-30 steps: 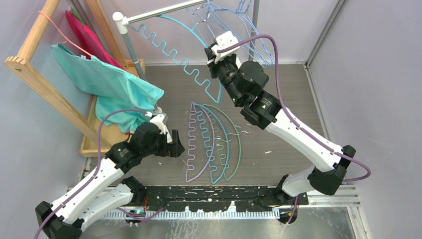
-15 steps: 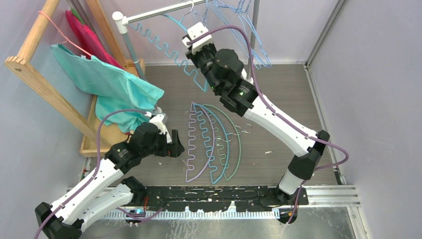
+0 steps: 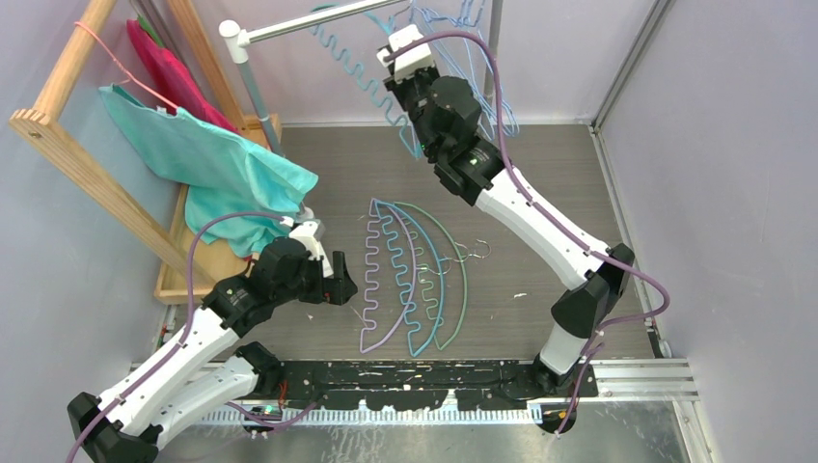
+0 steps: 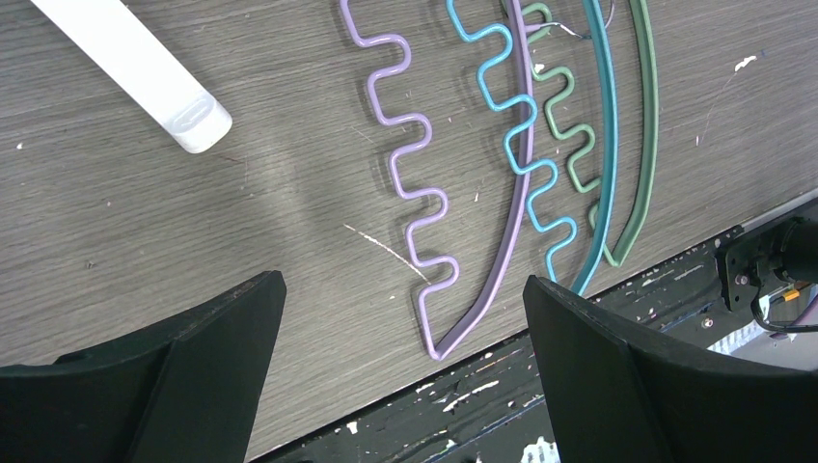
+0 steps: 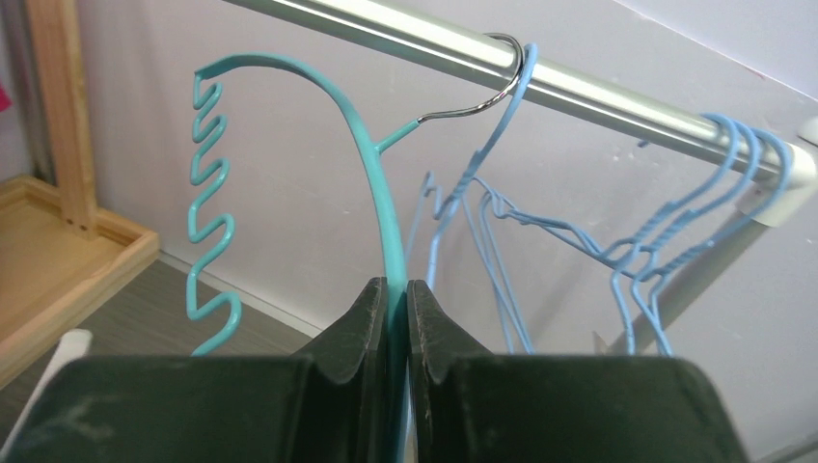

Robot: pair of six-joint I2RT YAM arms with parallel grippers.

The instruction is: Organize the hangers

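Hangers (image 3: 415, 280) were split between table (image 3: 569, 174) and rail (image 5: 579, 82). Far left, the wooden rack (image 3: 72, 159) carried a teal cloth (image 3: 212, 159) and a pink wire hanger (image 3: 106, 53). The left gripper (image 4: 400, 299) hovered low over the tabletop, jaws spread wide and holding nothing. Just to its right, three hangers lay flat and nested together: the lavender hanger (image 4: 395, 159) nearest the gripper, the light blue hanger (image 4: 598, 145) overlapping it, and the green hanger (image 4: 648, 125) outermost. Further right and far back, the right gripper (image 5: 391, 289) was clamped tight on the arch of a teal hanger (image 5: 357, 125). Its metal hook was looped over the rail and its zigzag bar hung to the left. Rightmost, a bunch of light blue wire hangers (image 5: 675, 241) dangled from the same rail, close together.
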